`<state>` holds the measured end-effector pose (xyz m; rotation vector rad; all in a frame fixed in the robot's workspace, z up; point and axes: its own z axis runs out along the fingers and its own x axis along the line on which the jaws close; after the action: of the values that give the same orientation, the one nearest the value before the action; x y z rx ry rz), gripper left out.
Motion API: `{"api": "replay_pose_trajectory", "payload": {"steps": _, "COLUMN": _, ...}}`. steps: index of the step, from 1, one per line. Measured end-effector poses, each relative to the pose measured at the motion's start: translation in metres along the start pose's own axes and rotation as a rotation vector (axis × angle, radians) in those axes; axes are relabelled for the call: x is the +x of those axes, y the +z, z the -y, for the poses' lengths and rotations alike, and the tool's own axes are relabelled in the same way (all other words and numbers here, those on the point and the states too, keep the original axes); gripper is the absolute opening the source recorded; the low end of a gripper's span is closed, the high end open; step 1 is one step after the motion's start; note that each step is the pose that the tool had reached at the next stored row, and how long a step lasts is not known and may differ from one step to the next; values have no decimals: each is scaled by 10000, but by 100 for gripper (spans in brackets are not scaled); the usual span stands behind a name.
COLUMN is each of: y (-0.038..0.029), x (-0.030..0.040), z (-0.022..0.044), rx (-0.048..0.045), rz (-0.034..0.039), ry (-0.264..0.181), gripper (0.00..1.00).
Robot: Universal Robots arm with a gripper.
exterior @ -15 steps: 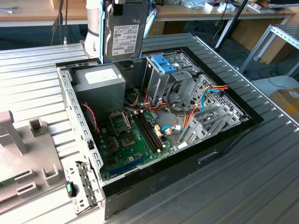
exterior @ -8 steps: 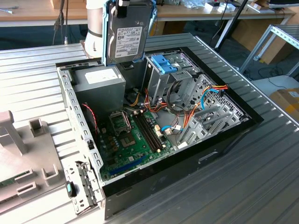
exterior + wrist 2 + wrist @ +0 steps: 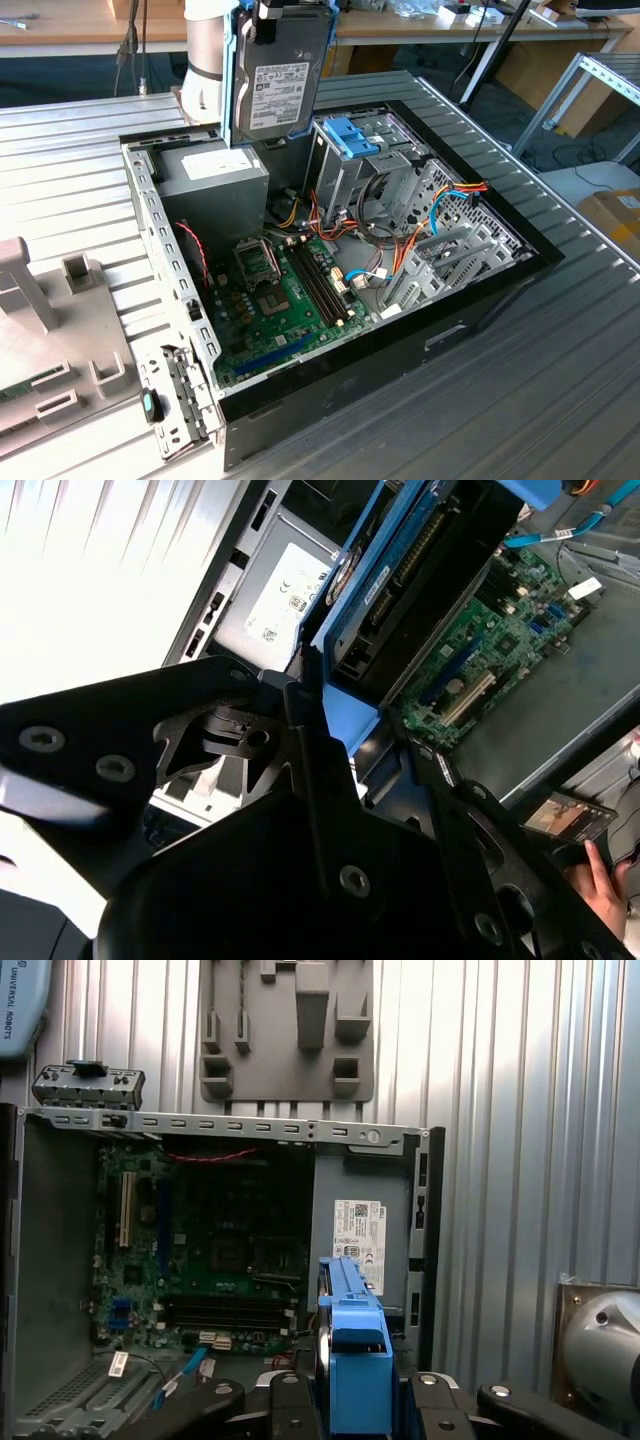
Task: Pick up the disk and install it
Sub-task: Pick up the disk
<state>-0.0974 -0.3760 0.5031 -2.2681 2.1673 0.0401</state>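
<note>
The disk (image 3: 280,85) hangs upright above the back of the open computer case (image 3: 500,290), its white label facing the exterior view and a light-blue rail frame along its edges. My gripper (image 3: 283,12) is shut on its top end. The disk hovers over the grey power-supply box (image 3: 215,175), just to the exterior view's left of the blue-tabbed drive cage (image 3: 350,150). In the first wrist view the disk's blue rail (image 3: 355,1360) sits between the black fingers (image 3: 290,1400). The second wrist view shows the disk (image 3: 400,570) edge-on above the green motherboard (image 3: 500,630).
Inside the case lie the motherboard (image 3: 290,290) and bundles of coloured cables (image 3: 440,215). A grey fixture plate (image 3: 40,330) sits on the ribbed metal table at the exterior view's left. A person's hand (image 3: 595,875) holds a phone near the case.
</note>
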Motion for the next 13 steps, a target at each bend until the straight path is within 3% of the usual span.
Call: {"api": "replay_pose_trajectory", "payload": {"steps": 13, "y": -1, "x": 81, "z": -3, "rx": -3, "rz": -48, "ry": 26, "gripper": 37}}
